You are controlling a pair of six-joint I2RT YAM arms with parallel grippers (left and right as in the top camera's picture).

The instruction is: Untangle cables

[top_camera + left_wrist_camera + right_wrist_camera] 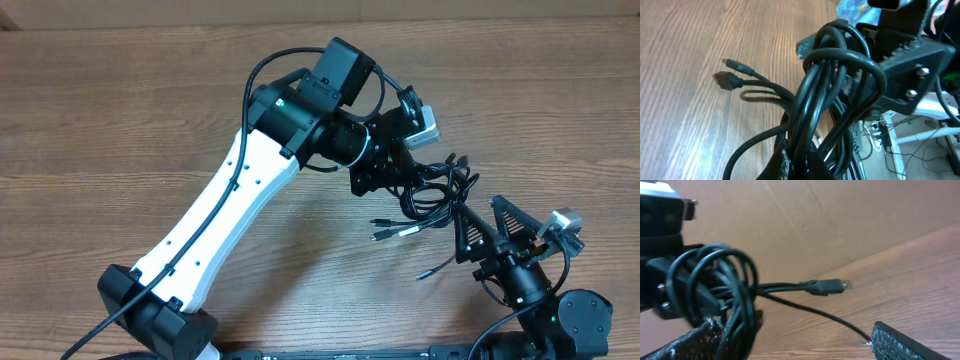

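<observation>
The cables were bunched into one knot of thin black loops, held high above the surface between the two arms. The left jaws were clenched on the lower part of this bunch; in the left wrist view the cords rose directly out of them. The right jaws stood released and wide, just beside the bunch, and some loops seemed to lie against one of the fingers.

I judged the cords to be light and very soft, with no shape of their own. They would sag and slide over each other, and a smooth sheath may slip out of a weak grip. A free end with its plug stuck out to the side. I would take hold there, on the cord just behind the plug, because the plug body stops the slipping, and I would pull gently so that the knot does not tighten.
</observation>
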